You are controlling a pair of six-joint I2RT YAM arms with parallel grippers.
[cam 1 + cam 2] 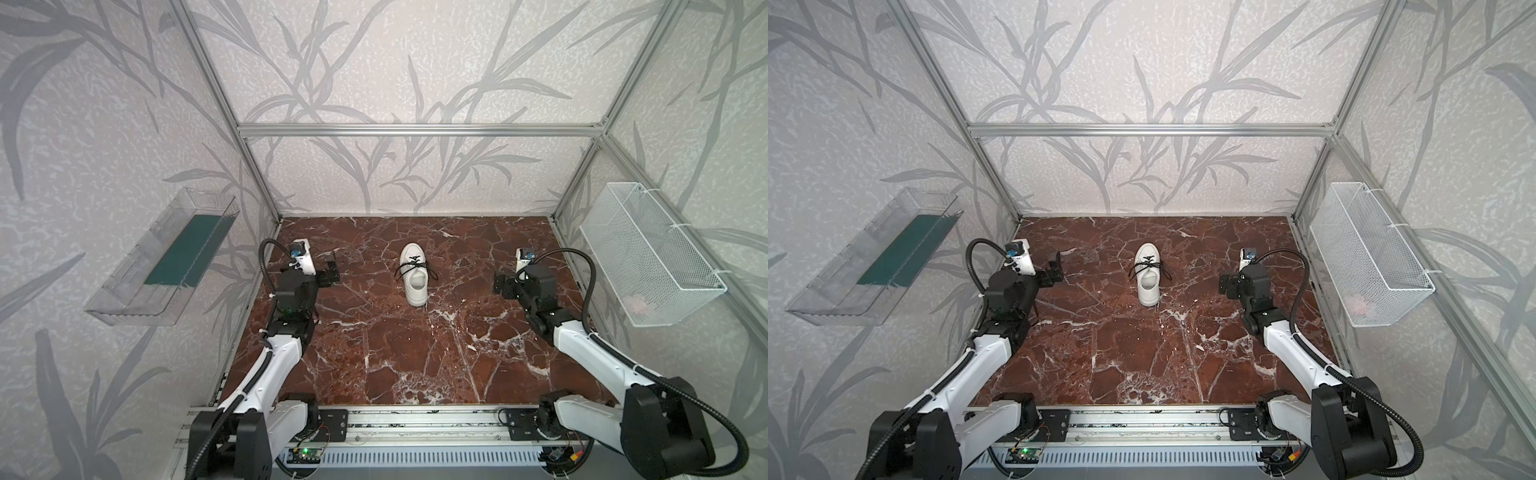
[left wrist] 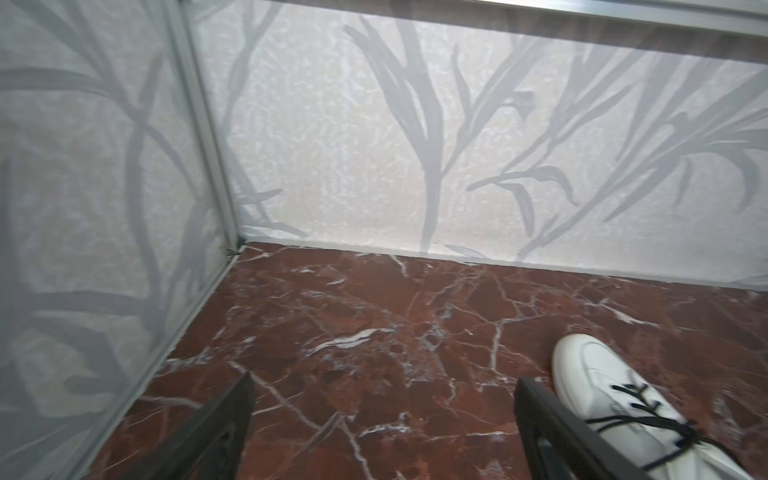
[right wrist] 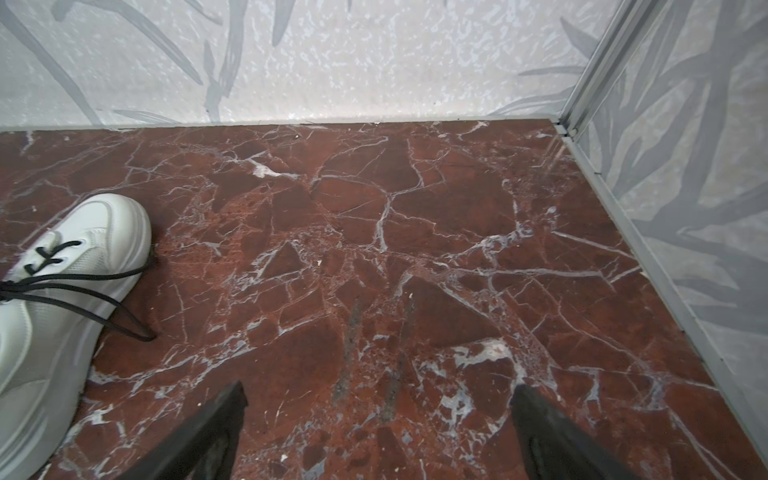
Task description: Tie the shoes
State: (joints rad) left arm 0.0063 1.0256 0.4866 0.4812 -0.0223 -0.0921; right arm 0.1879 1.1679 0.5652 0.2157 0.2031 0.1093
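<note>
Left pincer [image 2: 382, 432] finger [image 2: 552, 419] partly hiding sneaker [image 2: 615, 390]

White low-top sneaker [image 1: 414, 274] upright mid-table — toe toward back wall, black laces [image 1: 415, 266] loose.

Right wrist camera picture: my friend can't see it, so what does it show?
A white sneaker with loose black laces lies on a red marble table, partly cut off at the picture's edge. The right gripper is open, and its two dark fingers hold nothing.
</note>
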